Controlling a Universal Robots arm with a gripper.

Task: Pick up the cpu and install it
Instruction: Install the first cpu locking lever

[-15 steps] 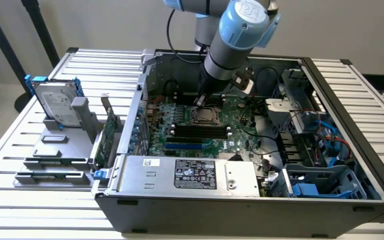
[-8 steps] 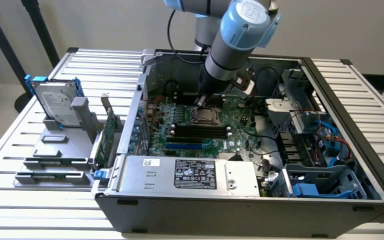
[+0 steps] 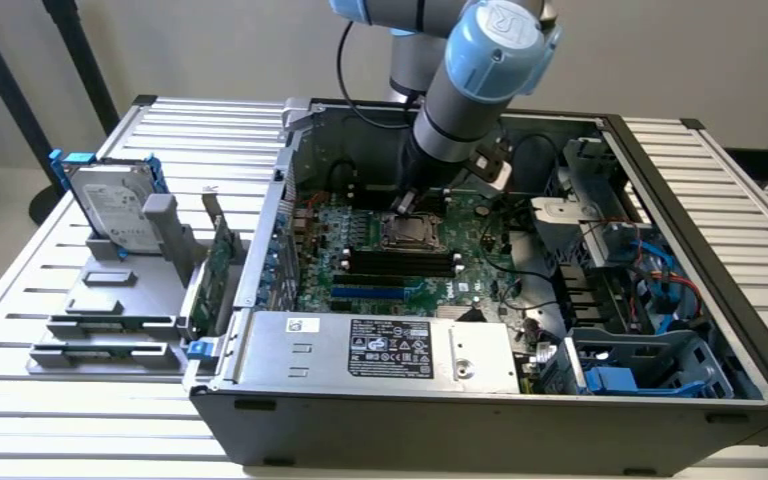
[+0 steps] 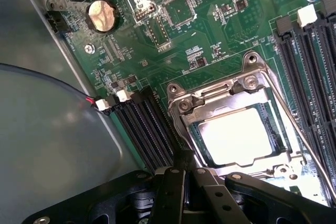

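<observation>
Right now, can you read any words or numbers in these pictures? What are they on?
Green board: small white print near one edge, maybe "INT USB2", too blurred to be sure.
Black label on the silver box: white print and marks, too small to read.
White sticker on the same box: too small.
Hard drive label: too small.
Shiny chip: glare, nothing readable.

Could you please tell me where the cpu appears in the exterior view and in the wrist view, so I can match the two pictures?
Exterior view: the cpu sits in its socket on the green motherboard, just below the arm's tool, inside the open computer case.
Wrist view: the cpu is the bright square inside the metal socket frame.
Shared landmark: the long black memory slots beside the socket.
</observation>
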